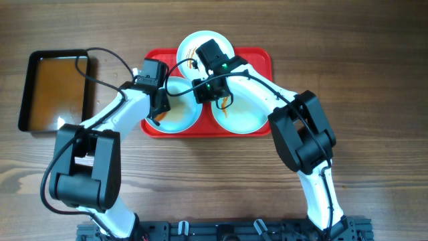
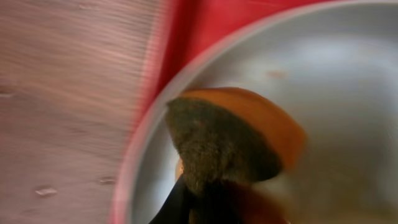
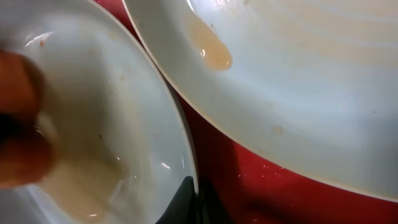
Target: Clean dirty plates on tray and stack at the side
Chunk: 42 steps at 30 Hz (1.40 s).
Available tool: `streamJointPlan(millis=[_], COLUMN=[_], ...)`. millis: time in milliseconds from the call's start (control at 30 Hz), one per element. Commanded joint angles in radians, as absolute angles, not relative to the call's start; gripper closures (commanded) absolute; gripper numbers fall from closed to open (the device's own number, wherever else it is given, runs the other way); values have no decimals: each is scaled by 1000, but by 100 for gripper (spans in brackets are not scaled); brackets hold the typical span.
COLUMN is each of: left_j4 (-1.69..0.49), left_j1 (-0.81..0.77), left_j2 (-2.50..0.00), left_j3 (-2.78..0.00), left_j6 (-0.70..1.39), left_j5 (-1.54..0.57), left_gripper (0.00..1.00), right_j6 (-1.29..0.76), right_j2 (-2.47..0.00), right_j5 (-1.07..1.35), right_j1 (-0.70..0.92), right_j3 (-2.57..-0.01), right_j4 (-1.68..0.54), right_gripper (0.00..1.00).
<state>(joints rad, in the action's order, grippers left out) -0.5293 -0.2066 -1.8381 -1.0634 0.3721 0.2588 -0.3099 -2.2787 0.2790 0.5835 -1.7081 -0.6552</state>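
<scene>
On the tray (image 1: pixel 258 60), the front-left plate (image 1: pixel 180 120) is being scrubbed: sponge (image 2: pixel 217 143) clamped in left pincer (image 2: pixel 198 198), rim pinched by right pincer (image 3: pixel 191 200). Further wiping is called for.

Whole wooden table (image 1: pixel 221 174) viewed straight down from the fixed overhead camera, red tray (image 1: pixel 257 57) taken in entire, left wrist view held very close and blurred over one plate (image 2: pixel 348 74), right wrist view pressed close above two neighbouring plates (image 3: pixel 311 93), tray surface shared by all three views.
</scene>
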Motion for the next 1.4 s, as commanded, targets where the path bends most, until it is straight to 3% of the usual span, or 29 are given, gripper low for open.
streamJointPlan(millis=[0,100,133,167,267,500,567,667,767,900,1067,1167,1267,1367], left_j4=[-573,-564,-557,-538,-471,-339,-346,-435,-500,-499,-526,-533,-544,-570], left_j1=[-178,-178,-178,-178,-179,-179,-179,-178,-178,-178,-165,-39,224,393], left_j2=[-1831,-1735,-1704,-1686,-1709,-1894,-1928,-1922,-1894,-1822,-1508,-1335,-1280,-1298], left_j3=[-1045,-1055,-1055,-1055,-1047,-1046,-1045,-1046,-1048,-1048,-1048,-1048,-1048,-1048], left_j6=[329,329,329,329,379,427,423,422,371,314,366,424,435,435], left_j5=[551,476,387,166,-102,-254,-146,286,571,582,576,311,-115,-191], left_gripper=[96,96,96,96,96,96,96,96,96,96,96,96,96,96], right_j6=[-307,-308,-312,-316,-318,-318,-318,-317,-316,-315,-294,-258,-210,-146], right_j2=[-2308,-2308,-2308,-2308,-2308,-2308,-2308,-2308,-2308,-2308,-2299,-2239,-2132,-2061], right_j5=[243,243,243,244,244,247,247,247,247,243,253,263,110,-116], right_j1=[581,582,582,582,582,582,582,582,582,582,582,587,623,673], right_j3=[-1700,-1700,-1700,-1700,-1700,-1700,-1700,-1700,-1700,-1700,-1709,-1744,-1762,-1778], right_j4=[-667,-667,-667,-666,-666,-665,-666,-670,-670,-670,-682,-714,-716,-715], right_gripper=[96,96,96,96,96,96,96,96,96,96,95,95,96,96])
